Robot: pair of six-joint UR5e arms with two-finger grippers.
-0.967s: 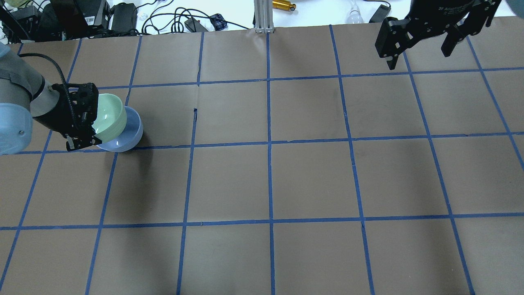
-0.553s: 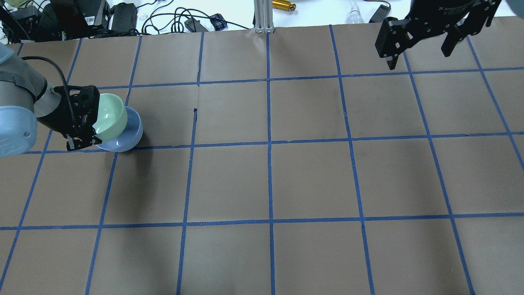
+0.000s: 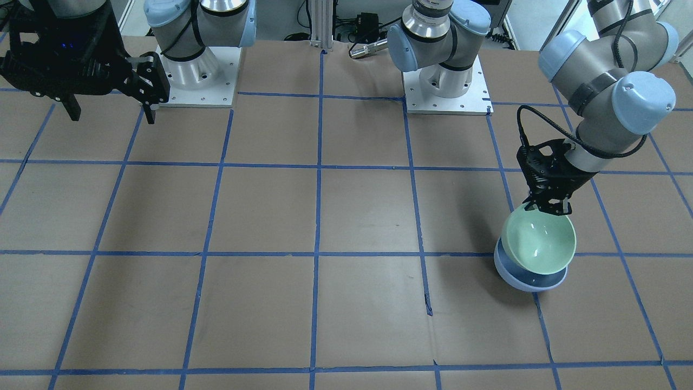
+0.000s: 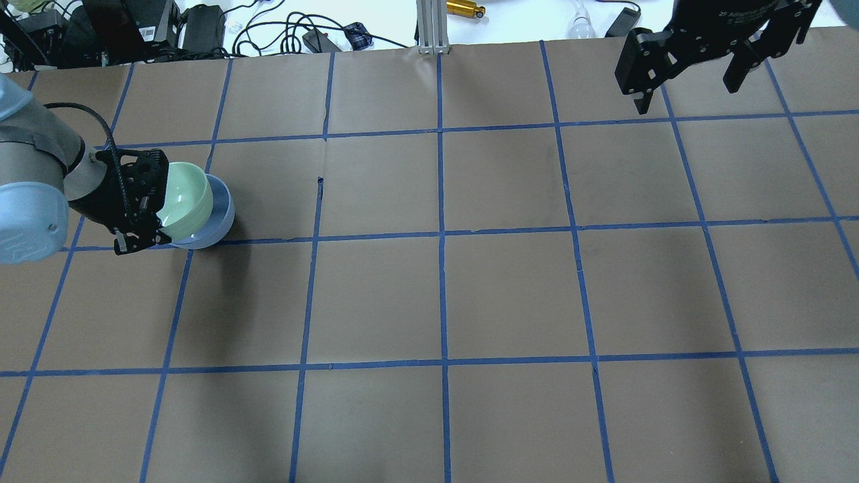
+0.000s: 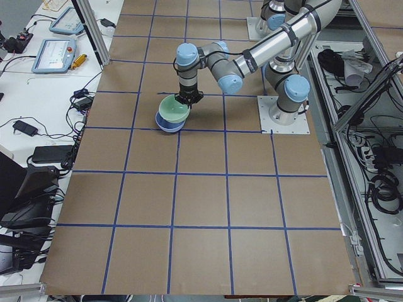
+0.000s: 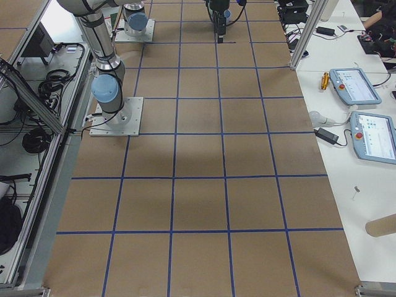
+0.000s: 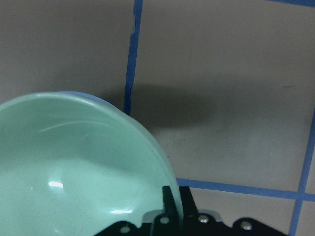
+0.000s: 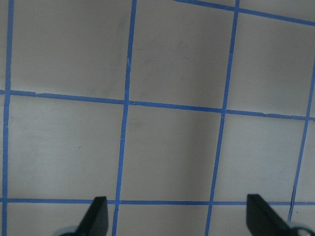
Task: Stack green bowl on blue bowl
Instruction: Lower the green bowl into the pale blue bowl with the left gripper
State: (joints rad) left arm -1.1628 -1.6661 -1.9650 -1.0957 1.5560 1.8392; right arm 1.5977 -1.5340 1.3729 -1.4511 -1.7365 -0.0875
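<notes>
Fingers (image 7: 168, 202) of the left gripper (image 3: 552, 208) are clenched on the green bowl (image 3: 538, 238), pinching its rim on the side nearest the robot, one inside and one outside. Brown table (image 3: 325, 216), crossed by blue tape lines (image 3: 318, 206), carries the blue bowl (image 3: 528, 280) on the robot's left. Right gripper (image 4: 686, 92) hangs well apart, fingers spread wide, grasping nothing. Tilted, the green bowl sits over the blue bowl, covering most of its opening; whether they touch cannot be told.
</notes>
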